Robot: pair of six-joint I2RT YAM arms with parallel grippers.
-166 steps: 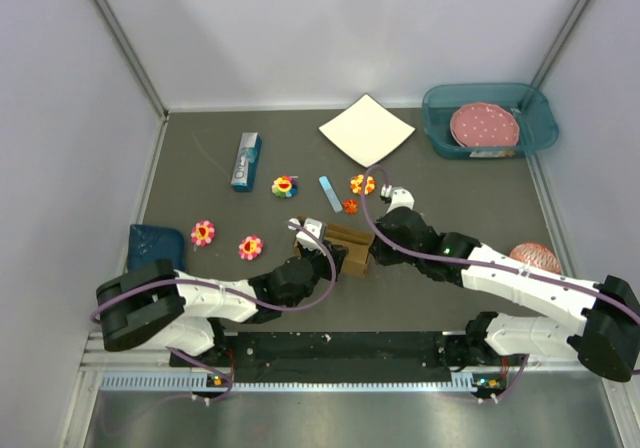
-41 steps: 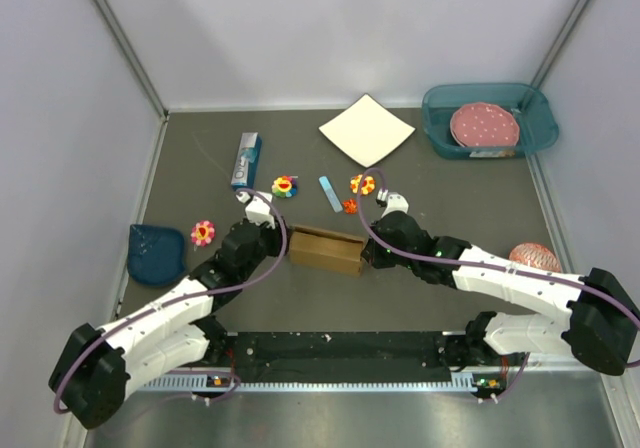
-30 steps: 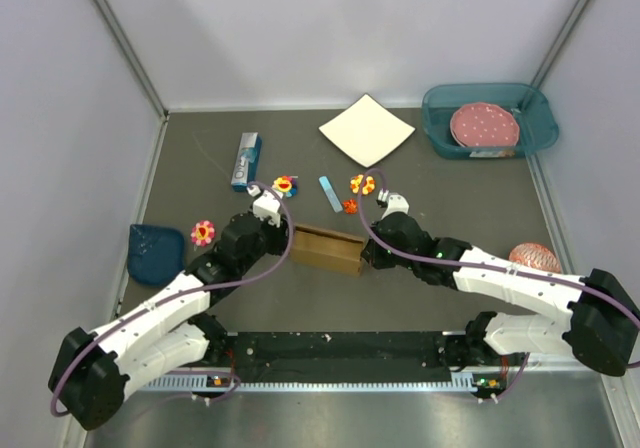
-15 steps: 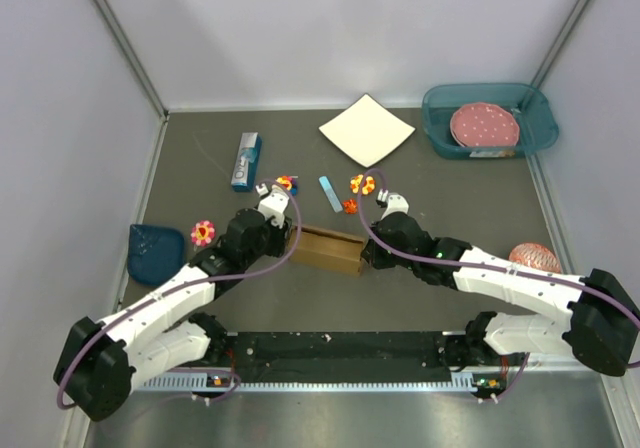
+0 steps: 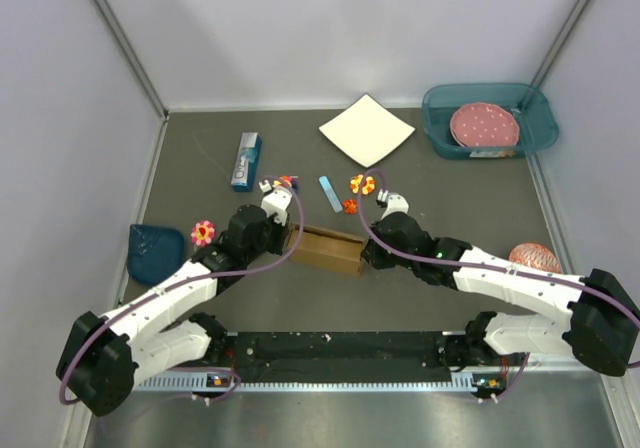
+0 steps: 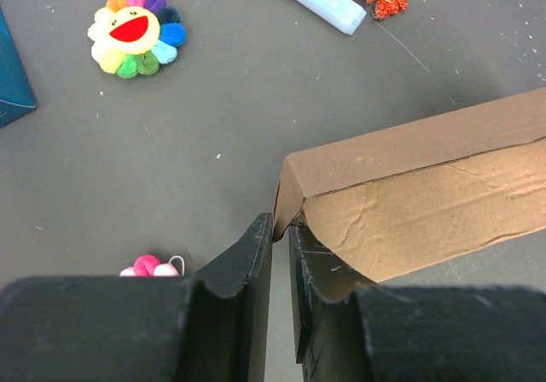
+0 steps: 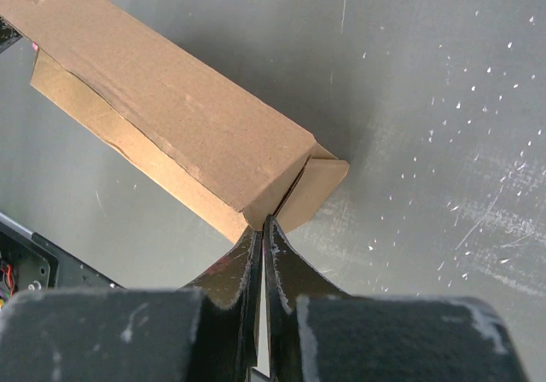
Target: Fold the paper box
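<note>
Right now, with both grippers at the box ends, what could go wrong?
1. The left gripper pinches only the edge of the left end flap of the box. A pull could slip off or crease the flap.
2. The right gripper is shut at the right end flap, which stands ajar. A push there may slide the box instead of tucking the flap.

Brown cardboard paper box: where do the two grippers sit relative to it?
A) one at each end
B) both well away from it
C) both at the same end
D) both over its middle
A: the left gripper is at one end flap of the brown cardboard paper box, and the right gripper is at the opposite end flap.
</note>
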